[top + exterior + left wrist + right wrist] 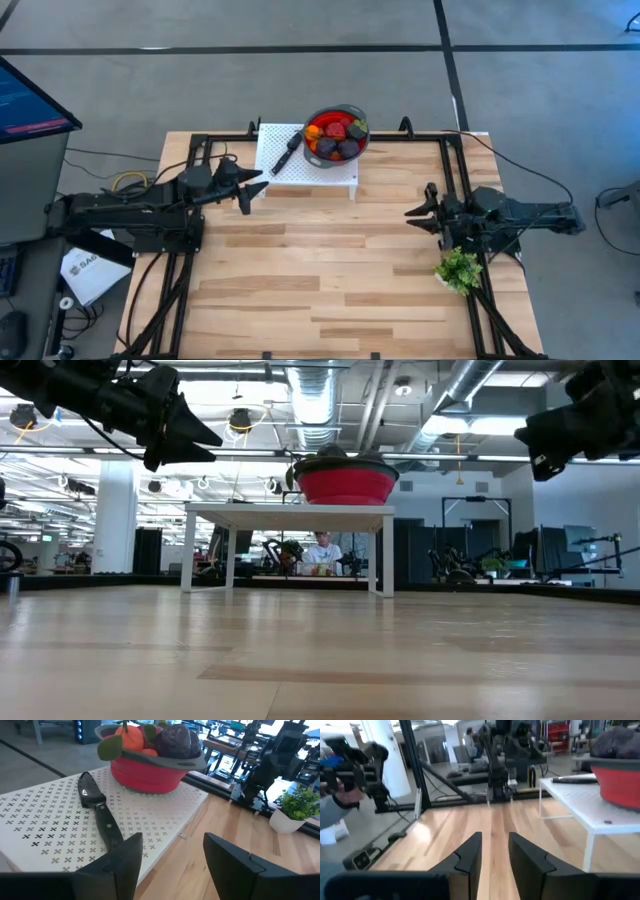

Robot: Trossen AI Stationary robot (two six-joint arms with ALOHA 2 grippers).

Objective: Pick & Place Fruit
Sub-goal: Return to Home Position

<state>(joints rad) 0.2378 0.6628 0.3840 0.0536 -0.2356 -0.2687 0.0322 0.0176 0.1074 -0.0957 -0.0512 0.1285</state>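
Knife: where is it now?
In the high view, the knife lies on the white shelf at the table's far edge, just left of the red strainer.

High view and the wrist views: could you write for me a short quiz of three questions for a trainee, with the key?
1. True or false: the black knife lies inside the red strainer.
2. What does the left gripper hold? A: a plum. B: the knife. C: nothing.
3. Fill in: the small green plant stands near the ___ arm.

Key: 1 false, it lies on the white shelf beside the strainer. 2 C, its jaws are open and empty. 3 right.
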